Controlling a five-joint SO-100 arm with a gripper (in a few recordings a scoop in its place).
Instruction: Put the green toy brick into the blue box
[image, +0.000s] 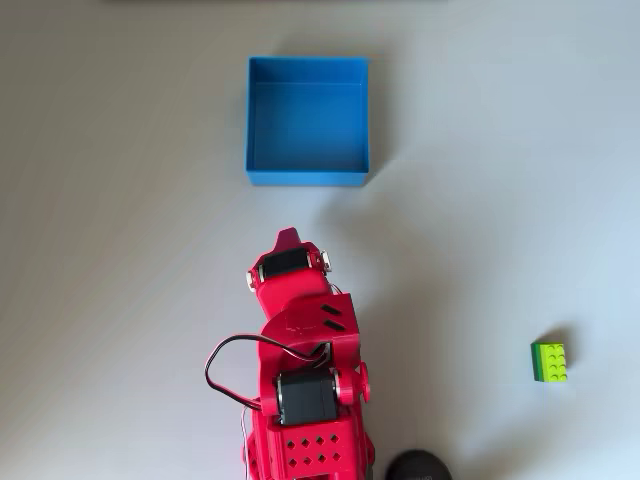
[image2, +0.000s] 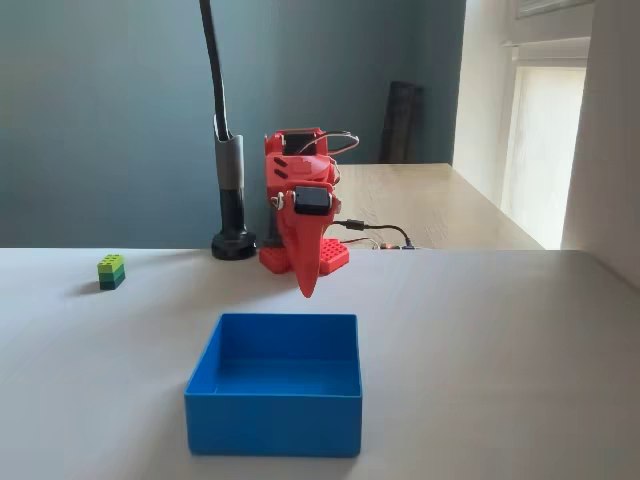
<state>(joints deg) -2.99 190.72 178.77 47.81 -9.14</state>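
Note:
The green toy brick (image: 550, 362) lies on the white table at the lower right of the overhead view; in the fixed view the brick (image2: 111, 271) sits at the far left, near the lamp base. The blue box (image: 307, 121) stands empty at the top centre of the overhead view and at the front in the fixed view (image2: 275, 398). My red gripper (image: 288, 238) (image2: 309, 290) hangs tip-down between my base and the box, fingers pressed together, holding nothing. It is well away from the brick.
A black lamp stand (image2: 233, 243) with a round base (image: 418, 467) stands beside my red arm base (image: 305, 440). The white table (image: 120, 300) spreads wide around the box and brick. A wooden desk (image2: 430, 200) sits behind.

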